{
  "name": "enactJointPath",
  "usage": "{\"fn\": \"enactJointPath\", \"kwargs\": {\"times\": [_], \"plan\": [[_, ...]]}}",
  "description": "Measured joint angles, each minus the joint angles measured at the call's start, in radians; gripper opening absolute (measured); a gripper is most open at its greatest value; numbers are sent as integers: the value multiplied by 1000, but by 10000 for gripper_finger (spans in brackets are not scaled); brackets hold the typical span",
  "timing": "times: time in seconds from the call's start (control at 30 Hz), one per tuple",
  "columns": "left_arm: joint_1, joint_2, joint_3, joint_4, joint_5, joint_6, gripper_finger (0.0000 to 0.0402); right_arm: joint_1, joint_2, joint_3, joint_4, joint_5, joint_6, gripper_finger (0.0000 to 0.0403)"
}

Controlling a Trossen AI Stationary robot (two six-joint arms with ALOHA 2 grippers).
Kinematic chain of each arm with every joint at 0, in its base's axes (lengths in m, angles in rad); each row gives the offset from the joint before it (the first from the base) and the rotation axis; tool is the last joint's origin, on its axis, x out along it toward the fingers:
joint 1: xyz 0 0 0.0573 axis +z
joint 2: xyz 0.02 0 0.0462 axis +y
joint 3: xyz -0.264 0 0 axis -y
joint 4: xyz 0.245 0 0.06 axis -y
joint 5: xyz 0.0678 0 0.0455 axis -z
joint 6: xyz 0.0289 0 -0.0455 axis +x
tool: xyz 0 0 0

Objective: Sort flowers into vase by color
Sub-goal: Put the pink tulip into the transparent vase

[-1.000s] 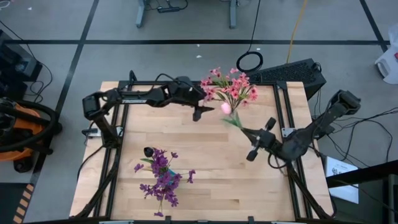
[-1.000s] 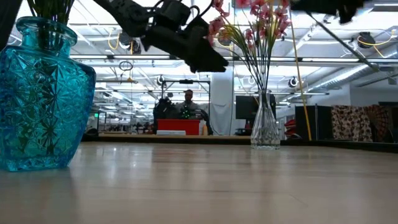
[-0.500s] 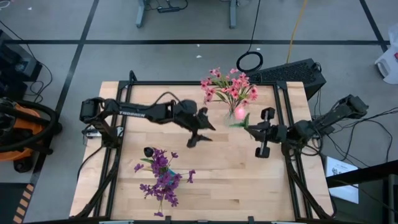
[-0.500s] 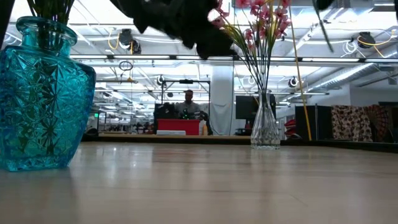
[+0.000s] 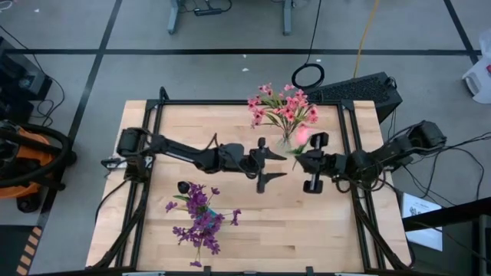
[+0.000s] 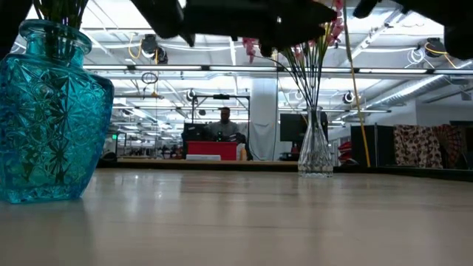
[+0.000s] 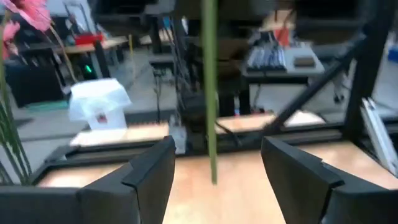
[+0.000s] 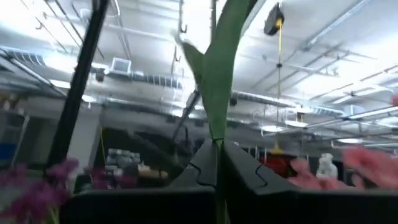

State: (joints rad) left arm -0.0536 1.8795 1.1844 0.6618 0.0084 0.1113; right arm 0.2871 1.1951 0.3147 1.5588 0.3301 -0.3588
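Note:
A single pink bud (image 5: 301, 136) on a thin green stem (image 7: 209, 93) is held over the table's middle by my right gripper (image 5: 299, 159), which is shut on it beside the clear vase (image 6: 315, 151) of pink flowers (image 5: 282, 107). My left gripper (image 5: 275, 163) stands open right in front of it. In the left wrist view its fingers (image 7: 149, 174) stand on either side of the hanging stem without touching it. The blue vase (image 6: 55, 111) with purple flowers (image 5: 199, 218) stands at the near left. My right gripper pinches the green stem (image 8: 216, 138) between its two fingers, coming from the table's right and slanting upward. A leaf and the upper stem rise above the fingers toward the bud. The lower stem (image 7: 212, 168) hangs free, clear of the table.
Bare wooden tabletop (image 5: 253, 230) lies between the two vases and toward the near right. A black frame (image 5: 349, 130) runs along the table's sides. In the low view a person sits far off in the room behind the table.
My left gripper has swung from the table's far edge toward the middle and right, up to the right gripper, staying open. My right gripper has tipped upward and edged toward the clear vase, so the flower has turned from slanting to nearly upright.

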Motion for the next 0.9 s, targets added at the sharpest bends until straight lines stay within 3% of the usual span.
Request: {"fn": "enactJointPath", "kwargs": {"times": [0.17,0.4,0.9], "plan": [[0,64,1,93,-75,-2,244,-5,48,55,8,-22,-22,0],[0,100,2,150,-67,-2,223,-39,74,72,9,-21,-28,4],[21,100,2,160,-62,0,31,-81,95,72,10,-48,-18,6]]}}
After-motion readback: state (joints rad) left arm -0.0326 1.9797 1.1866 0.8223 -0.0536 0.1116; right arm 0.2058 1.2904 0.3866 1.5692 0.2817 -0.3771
